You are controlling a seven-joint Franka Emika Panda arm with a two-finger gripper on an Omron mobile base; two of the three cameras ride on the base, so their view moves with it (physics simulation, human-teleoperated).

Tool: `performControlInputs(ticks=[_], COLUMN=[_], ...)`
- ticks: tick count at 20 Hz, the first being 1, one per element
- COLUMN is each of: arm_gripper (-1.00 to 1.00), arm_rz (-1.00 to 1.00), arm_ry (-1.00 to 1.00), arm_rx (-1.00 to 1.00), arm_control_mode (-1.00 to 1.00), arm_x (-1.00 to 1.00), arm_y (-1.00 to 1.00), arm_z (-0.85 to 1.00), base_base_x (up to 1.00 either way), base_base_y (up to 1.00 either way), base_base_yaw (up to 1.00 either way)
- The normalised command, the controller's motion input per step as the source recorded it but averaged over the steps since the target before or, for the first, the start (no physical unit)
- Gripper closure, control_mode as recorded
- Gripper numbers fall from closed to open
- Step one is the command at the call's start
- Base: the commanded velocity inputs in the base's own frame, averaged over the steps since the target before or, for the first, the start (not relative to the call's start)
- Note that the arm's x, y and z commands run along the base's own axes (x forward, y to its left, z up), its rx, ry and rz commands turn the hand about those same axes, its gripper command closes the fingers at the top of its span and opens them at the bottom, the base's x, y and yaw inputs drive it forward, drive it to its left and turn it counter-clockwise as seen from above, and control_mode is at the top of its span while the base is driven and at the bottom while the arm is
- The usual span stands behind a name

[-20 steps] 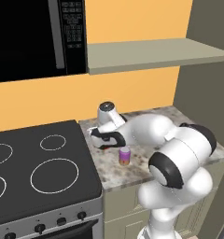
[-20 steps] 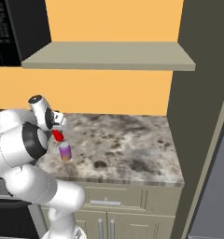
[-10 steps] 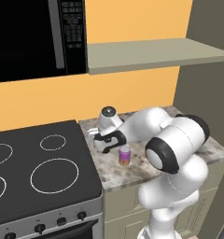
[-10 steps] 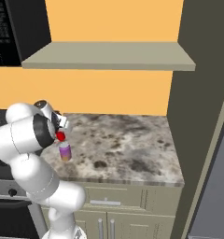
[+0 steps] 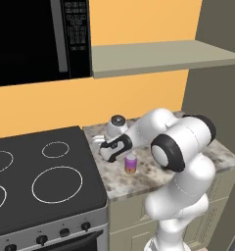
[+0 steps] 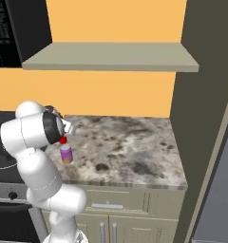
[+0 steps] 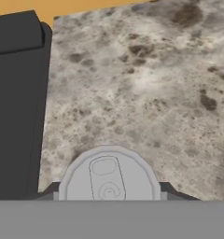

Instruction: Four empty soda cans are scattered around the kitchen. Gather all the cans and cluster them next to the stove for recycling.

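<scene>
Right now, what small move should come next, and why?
Probably lower and release. The gripper seems shut on the silvery-topped red soda can, over the mottled stone counter beside the black glass stove, with the purple, orange-banded can close by.

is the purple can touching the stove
Apart. The left base view shows bare stone counter between the purple can and the stove edge.

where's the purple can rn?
Purple can stands upright on the stone counter, just right of the stove, just in front of the gripper.
</scene>
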Motion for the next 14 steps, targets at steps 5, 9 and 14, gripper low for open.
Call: performControlInputs(ticks=[5,9,14], arm_gripper=[1.00,1.00,-1.00], arm_rz=[0.00,0.00,0.00], arm_ry=[0.00,0.00,0.00], arm_rx=[0.05,0.06,0.00], arm_control_mode=[-1.00,-1.00,-1.00], arm_x=[0.15,0.07,0.01], arm_y=[0.00,0.00,0.07], arm_z=[-0.14,-0.17,-0.26], base_base_x=[0.00,0.00,0.00], base_base_y=[0.00,0.00,0.00], base_base_yaw=[0.00,0.00,0.00])
